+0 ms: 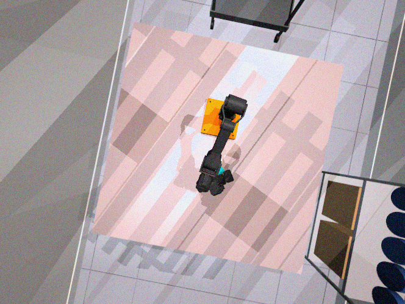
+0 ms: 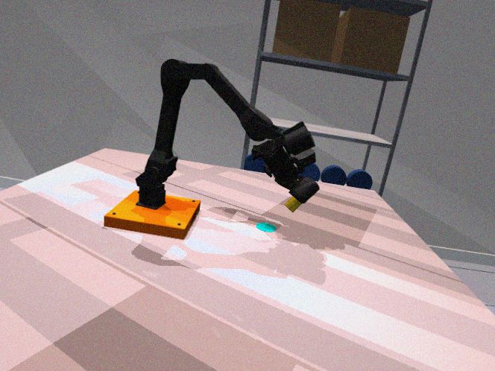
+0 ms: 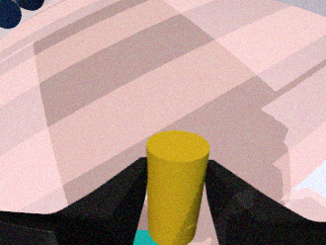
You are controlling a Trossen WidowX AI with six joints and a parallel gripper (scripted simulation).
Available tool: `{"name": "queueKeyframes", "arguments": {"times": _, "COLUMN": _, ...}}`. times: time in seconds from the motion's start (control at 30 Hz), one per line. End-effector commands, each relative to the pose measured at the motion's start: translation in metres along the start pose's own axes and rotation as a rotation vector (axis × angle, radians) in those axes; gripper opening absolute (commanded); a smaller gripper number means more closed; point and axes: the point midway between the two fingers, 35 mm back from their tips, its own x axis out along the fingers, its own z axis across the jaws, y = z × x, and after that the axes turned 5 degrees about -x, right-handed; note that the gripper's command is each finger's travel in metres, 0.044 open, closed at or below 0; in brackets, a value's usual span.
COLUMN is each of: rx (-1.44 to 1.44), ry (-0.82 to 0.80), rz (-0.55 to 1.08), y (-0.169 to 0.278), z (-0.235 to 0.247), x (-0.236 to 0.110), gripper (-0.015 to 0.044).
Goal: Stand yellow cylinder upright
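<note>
The yellow tall cylinder is held in the air, tilted, with its lower end towards the arm's base side in the exterior view. My gripper is shut on it, one finger on each side in the wrist view. The cylinder is hidden in the top view. The cyan circle lies flat on the table, below the held cylinder. It is partly covered by the arm in the top view, and only a bit shows at the bottom edge of the wrist view.
The arm stands on an orange base plate on the pink table. A shelf rack with boxes and blue round things stands beyond the table. A dark cart stands past the table's far edge in the top view.
</note>
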Motion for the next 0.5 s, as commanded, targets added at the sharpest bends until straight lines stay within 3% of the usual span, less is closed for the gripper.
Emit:
{"name": "queueKeyframes", "arguments": {"times": 0.0, "rx": 0.002, "ry": -0.001, "rz": -0.027, "y": -0.0010, "z": -0.0006, "x": -0.0011, "gripper": 0.0105}}
{"name": "queueKeyframes", "arguments": {"times": 0.47, "rx": 0.001, "ry": -0.006, "rz": -0.116, "y": -0.0002, "z": -0.0024, "x": -0.0049, "gripper": 0.0105}}
